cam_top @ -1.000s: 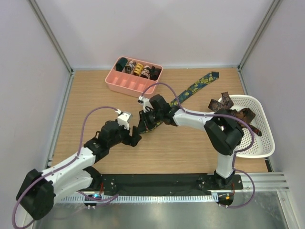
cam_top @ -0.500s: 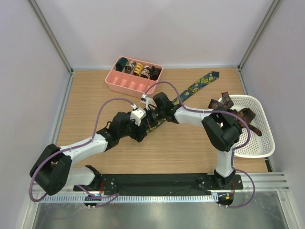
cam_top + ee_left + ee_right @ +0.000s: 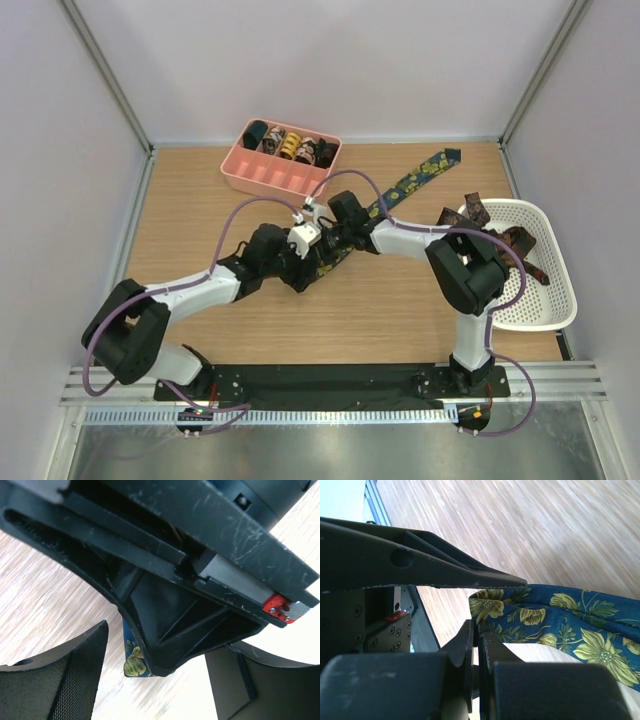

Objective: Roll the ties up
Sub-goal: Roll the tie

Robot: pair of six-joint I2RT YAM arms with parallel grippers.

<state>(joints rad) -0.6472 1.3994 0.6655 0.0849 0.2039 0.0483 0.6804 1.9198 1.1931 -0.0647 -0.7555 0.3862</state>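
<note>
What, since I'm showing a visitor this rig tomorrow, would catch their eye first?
Mid-table, the right pincer pinches the end of a navy floral tie, with the left pincer gaping open close by. At the far edge sits a pink tray of rolled ties; at right, a white basket holds loose brown ties.

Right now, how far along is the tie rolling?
Done: several coils fill the back row of the tray. In hand: the right gripper is shut on one end of the navy tie, which lies stretched out and unrolled; the left gripper is open close beside it. Left: rolling that tie, then the loose brown ties in the basket. The tray's front row is empty.
</note>
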